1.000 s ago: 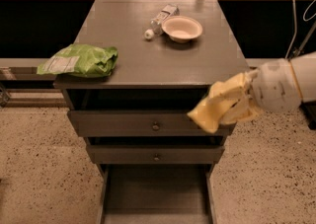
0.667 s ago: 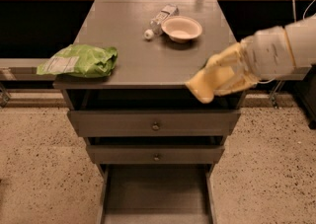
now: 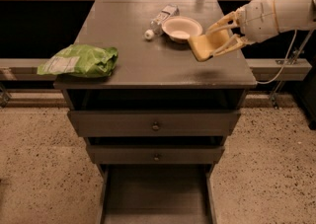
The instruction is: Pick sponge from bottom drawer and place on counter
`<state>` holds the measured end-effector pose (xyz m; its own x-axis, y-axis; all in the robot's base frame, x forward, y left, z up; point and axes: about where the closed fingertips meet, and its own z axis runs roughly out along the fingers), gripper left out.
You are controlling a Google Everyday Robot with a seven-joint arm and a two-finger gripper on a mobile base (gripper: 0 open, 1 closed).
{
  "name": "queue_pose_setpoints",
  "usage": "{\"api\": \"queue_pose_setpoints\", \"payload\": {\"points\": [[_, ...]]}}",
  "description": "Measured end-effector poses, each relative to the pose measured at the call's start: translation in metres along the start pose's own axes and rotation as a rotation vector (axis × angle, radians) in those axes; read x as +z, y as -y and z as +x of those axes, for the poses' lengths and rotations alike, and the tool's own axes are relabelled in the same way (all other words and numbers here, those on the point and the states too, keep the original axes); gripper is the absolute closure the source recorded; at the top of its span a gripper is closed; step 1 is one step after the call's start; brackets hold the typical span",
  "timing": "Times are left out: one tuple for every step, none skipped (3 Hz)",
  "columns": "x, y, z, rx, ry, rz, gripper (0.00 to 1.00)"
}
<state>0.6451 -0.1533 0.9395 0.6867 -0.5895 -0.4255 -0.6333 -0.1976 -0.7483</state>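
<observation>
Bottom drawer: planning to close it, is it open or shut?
Open: the drawer is pulled out, floor showing. End effector holds sponge over counter.

Yellow sponge (image 3: pixel 197 48) in gripper (image 3: pixel 211 43) (above counter (image 3: pixel 123 35))

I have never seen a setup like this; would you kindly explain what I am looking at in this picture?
This is a single camera view, looking down at a grey drawer cabinet from its front. The pale arm reaching in from the right belongs to a mobile robot. Its two-fingered hand is above the counter's right side, closed on a yellow sponge. On the counter lie a green bag, a white bowl and a tipped plastic bottle. The bottom drawer stands pulled open.
</observation>
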Motion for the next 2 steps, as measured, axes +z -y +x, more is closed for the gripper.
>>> {"api": "queue_pose_setpoints", "payload": {"points": [[0.0103, 0.0094, 0.0365, 0.169, -0.035, -0.006, 0.74], [0.0104, 0.0115, 0.0366, 0.191, -0.036, -0.003, 0.52]]}}
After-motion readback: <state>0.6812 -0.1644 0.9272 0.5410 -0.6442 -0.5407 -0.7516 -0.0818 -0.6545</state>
